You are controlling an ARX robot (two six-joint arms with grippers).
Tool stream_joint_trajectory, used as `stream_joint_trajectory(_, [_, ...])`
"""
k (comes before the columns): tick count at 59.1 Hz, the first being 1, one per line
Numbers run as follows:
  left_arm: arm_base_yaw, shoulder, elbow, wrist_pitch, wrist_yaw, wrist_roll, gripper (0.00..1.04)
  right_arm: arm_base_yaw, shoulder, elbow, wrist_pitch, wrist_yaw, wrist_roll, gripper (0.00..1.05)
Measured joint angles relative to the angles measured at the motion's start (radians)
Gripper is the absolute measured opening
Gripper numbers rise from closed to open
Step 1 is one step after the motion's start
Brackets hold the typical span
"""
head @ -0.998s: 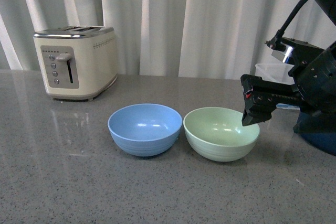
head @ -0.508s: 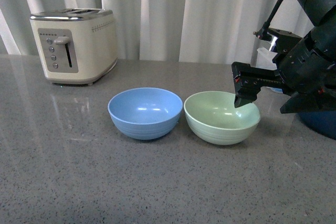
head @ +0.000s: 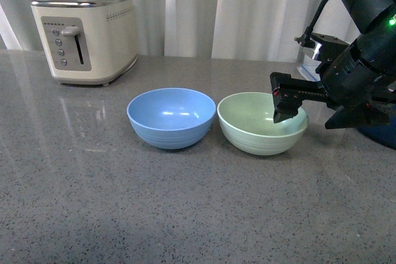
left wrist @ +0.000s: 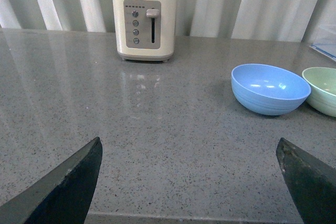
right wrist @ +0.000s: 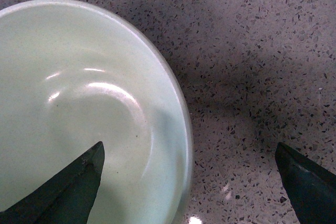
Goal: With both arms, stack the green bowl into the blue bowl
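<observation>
The pale green bowl (head: 262, 122) stands on the grey counter (head: 185, 214), right of the light blue bowl (head: 171, 117), the two almost touching. My right gripper (head: 283, 108) is open and hangs over the green bowl's right rim. In the right wrist view the green bowl's rim (right wrist: 181, 114) runs between the two spread fingers, one over the inside, one over the counter outside; the gripper (right wrist: 190, 182) holds nothing. My left gripper (left wrist: 189, 182) is open and empty, low over the counter, well short of the blue bowl (left wrist: 270, 88) and green bowl (left wrist: 321, 89). It is not in the front view.
A cream toaster (head: 85, 35) stands at the back left, also in the left wrist view (left wrist: 144, 18). White curtains hang behind the counter. A dark blue object (head: 383, 137) and a clear container (head: 307, 66) sit at the right edge behind my right arm.
My right gripper has moved left and down over the green bowl's right rim. The front view has tilted, so bowls and toaster sit higher in the picture.
</observation>
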Motion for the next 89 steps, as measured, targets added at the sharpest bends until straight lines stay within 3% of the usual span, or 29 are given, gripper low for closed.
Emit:
stream_joint_trajectory(3, [0.0, 0.0, 0.0, 0.0, 0.0, 0.0, 0.98, -0.002, 0.003, 0.0, 0.009, 0.001, 0.0, 0.93])
stream_joint_trajectory(22, [0.0, 0.0, 0.0, 0.0, 0.0, 0.0, 0.98, -0.004, 0.004, -0.002, 0.038, -0.017, -0.006, 0.4])
stream_joint_trajectory(39, [0.0, 0.0, 0.0, 0.0, 0.0, 0.0, 0.98, -0.007, -0.002, -0.026, 0.045, -0.019, -0.003, 0.01])
stream_joint_trajectory(71, [0.0, 0.0, 0.0, 0.0, 0.0, 0.0, 0.98, -0.034, -0.054, 0.053, -0.024, -0.035, -0.035, 0.01])
stream_joint_trajectory(89, [0.0, 0.0, 0.0, 0.0, 0.0, 0.0, 0.98, 0.059, -0.087, 0.195, -0.074, -0.11, -0.043, 0.01])
